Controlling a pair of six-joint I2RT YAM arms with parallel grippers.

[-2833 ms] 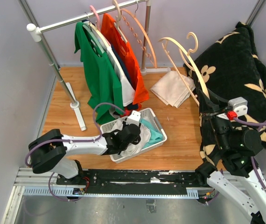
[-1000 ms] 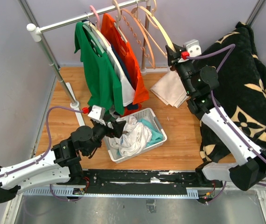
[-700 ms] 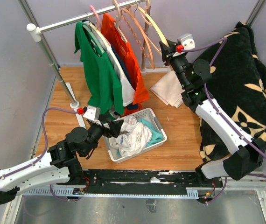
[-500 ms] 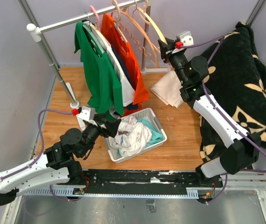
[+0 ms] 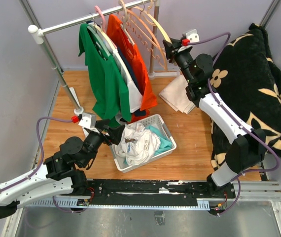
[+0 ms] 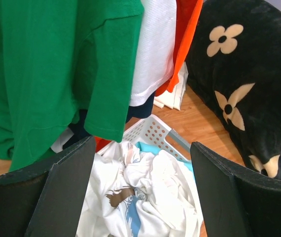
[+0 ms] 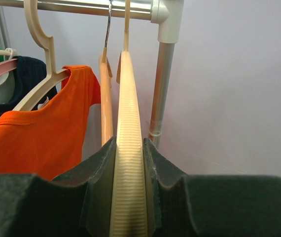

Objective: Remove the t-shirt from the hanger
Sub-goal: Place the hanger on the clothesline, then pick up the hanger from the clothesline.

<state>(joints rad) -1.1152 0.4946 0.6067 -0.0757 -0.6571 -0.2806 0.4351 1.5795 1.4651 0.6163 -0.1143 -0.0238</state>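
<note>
At the rail (image 5: 81, 20), our right gripper (image 7: 128, 163) is closed tight on the bare hanger (image 7: 129, 98). Left gripper (image 5: 112, 134) hangs wide open, holding nothing, by the basket (image 5: 153, 119), where the t-shirt (image 5: 139, 143) lies. We judge removal done; only releasing the hanger is left.

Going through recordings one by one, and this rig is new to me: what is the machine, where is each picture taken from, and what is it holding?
It is two robot arms side by side. One picture comes from a fixed camera above and behind them, the other two from a camera on each wrist. The right tool is shut on a bare cream hanger up at the rail, where a green shirt and an orange shirt hang. The left tool is open and empty, near a white basket of clothes.
</note>
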